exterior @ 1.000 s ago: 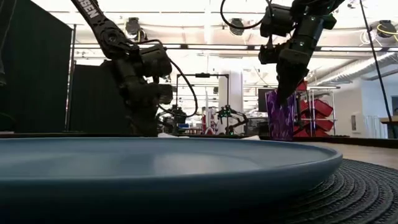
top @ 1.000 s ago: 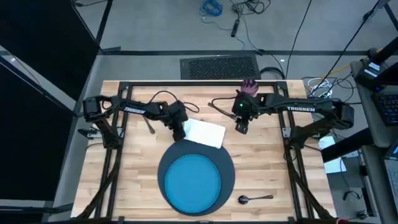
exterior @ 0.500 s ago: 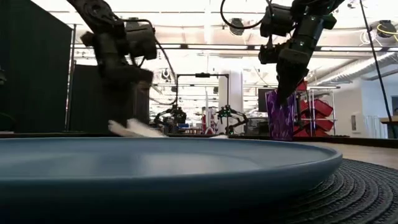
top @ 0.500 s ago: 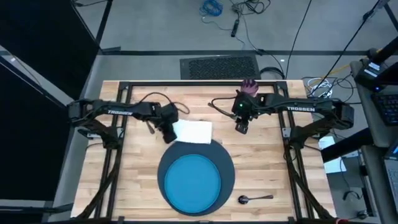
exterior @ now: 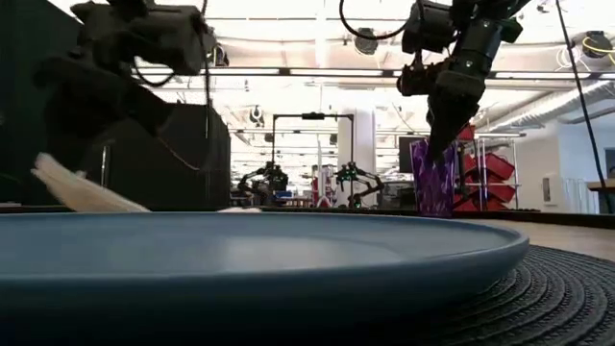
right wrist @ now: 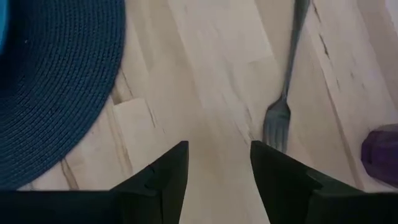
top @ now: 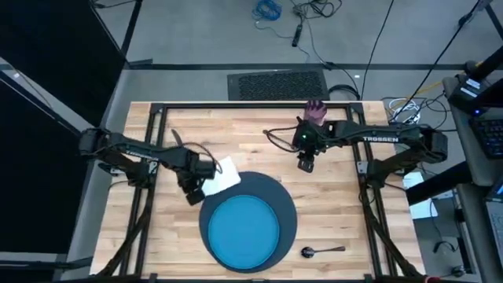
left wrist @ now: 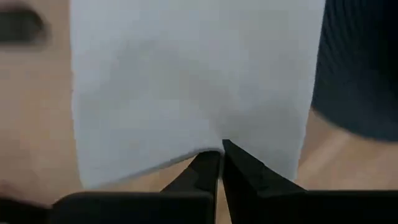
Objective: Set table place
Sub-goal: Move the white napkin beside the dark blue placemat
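**Napkin dragged to the left of the charger**

Since half a second ago, the left arm has pulled the white napkin [top: 219, 176] away from the table's far middle toward the charger's left edge.

The table [top: 338, 204] of light planks carries the dark round charger [top: 284, 203], with the bright blue plate [top: 242, 231] on it. The napkin now lies tilted, its long axis running from the near left to the far right, one corner touching the charger's rim. The left gripper [left wrist: 221, 163] is closed, pinching the napkin's edge. The left arm reaches low across the table from its left side.

The right gripper [right wrist: 219, 163] hangs above the wood with its fingers apart, holding nothing, near the fork [right wrist: 283, 99] and the purple cup [top: 315, 109]. A spoon [top: 322, 251] lies near the front right.
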